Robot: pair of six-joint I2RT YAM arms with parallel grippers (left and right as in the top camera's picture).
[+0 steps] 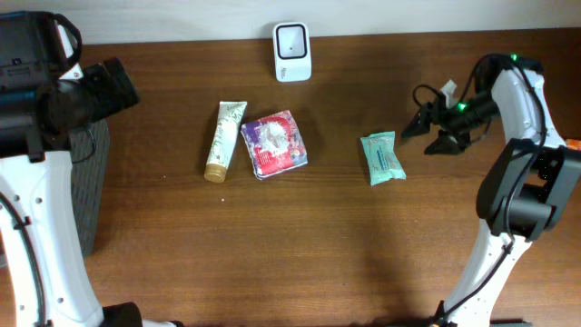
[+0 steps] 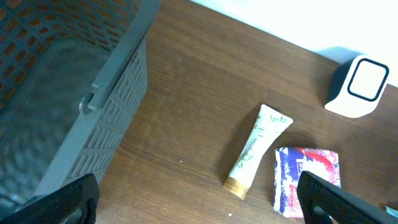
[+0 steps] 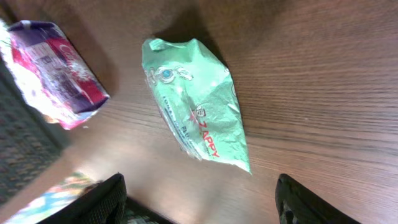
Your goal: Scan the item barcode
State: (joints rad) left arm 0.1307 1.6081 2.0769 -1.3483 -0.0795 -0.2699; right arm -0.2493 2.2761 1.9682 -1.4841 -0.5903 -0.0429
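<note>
Overhead, three goods lie in a loose row on the wooden table (image 1: pixel 300 245), in front of the white scanner (image 1: pixel 292 52) at its far edge. A cream tube (image 1: pixel 225 139) lies just beside a red-and-purple packet (image 1: pixel 274 143), and a green packet (image 1: pixel 382 157) sits apart on the right. The right pincer (image 3: pixel 202 202) hovers close by the green packet, its fingers spread wide and holding nothing. It appears lined up to straddle the crinkled wrapper, so this is likely the item to be carried to the scanner. The left pincer (image 2: pixel 198 208), fully open and empty, hangs near the grey basket (image 2: pixel 93 93) at the table's left end. It seems to be held clear so that the right arm has room to work.
</note>
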